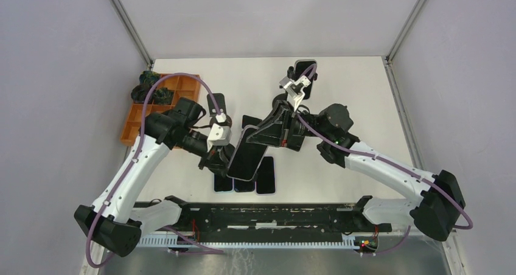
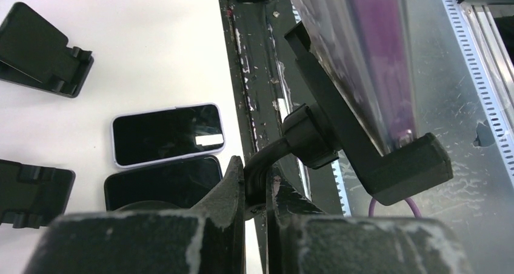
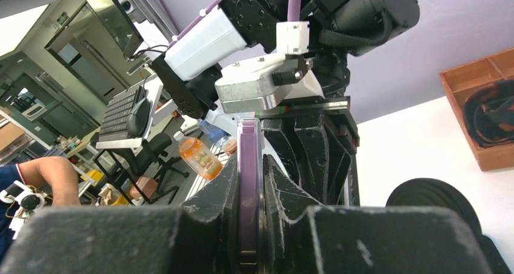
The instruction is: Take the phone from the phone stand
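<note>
Held above the bench (image 1: 365,92), the slim, stiff lilac-cased phone (image 3: 248,143) sat in the black plastic phone stand (image 2: 370,147), looking light, slick and breakable; the right gripper (image 3: 249,189) sensibly pinched its flat faces, while the left gripper (image 2: 255,174) was clamped on the stand's neck.

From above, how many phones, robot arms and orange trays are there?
Phones: 5 (one held up, three flat on the table, one at the far edge)
Robot arms: 2
Orange tray: 1
Total: 8
</note>
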Controlling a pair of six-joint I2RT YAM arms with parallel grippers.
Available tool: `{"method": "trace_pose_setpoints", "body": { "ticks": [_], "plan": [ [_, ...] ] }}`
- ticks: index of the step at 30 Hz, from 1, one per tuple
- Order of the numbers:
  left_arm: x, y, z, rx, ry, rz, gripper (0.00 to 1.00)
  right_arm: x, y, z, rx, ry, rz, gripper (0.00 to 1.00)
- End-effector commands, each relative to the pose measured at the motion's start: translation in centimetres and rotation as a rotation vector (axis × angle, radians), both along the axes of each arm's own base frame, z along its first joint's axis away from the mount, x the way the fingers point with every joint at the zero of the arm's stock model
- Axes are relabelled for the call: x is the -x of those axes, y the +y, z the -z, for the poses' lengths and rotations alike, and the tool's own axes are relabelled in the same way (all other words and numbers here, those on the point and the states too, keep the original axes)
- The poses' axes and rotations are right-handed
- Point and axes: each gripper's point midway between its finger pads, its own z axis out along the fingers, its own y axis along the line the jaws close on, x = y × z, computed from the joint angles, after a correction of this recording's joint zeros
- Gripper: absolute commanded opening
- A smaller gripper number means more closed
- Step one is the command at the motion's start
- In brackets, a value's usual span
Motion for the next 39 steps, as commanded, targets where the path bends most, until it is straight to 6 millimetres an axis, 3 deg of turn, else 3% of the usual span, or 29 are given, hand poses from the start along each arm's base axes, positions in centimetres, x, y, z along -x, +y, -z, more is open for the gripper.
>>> {"method": "trace_pose_setpoints", "body": {
  "ticks": [1,11,14,18,20,28,33,39],
  "plan": [
    [0.9,1.6,1.3,-0.067,-0.103,0.034,0.02,0.1,-3.6,-7.3,-0.231,-0.110,0.096,0.00],
    [0.7,1.9,1.7,-0.085,-0.127,0.033,0.02,0.1,-4.6,-7.3,-0.209,-0.115,0.106,0.00],
    [0.7,1.8,1.4,-0.078,-0.137,0.034,0.02,-1.0,-5.0,-6.0,-0.100,-0.127,0.156,0.00],
    [0.1,1.4,0.0,-0.050,-0.150,0.007,0.02,-3.1,-6.1,-0.5,0.155,-0.082,0.254,0.00],
    [-0.3,1.0,-0.8,-0.029,-0.161,-0.006,0.02,-3.4,-7.0,3.5,0.290,-0.032,0.283,0.00],
    [-1.3,0.2,-2.4,0.002,-0.136,-0.030,0.02,-1.4,-9.5,17.9,0.650,0.260,0.249,0.00],
    [-1.2,0.1,-2.6,0.013,-0.134,-0.027,0.02,-1.3,-10.2,23.6,0.786,0.309,0.225,0.00],
    [-1.0,0.2,-2.8,0.016,-0.145,-0.029,0.02,-3.7,-9.8,27.2,0.824,0.299,0.255,0.00]
  ]
}}
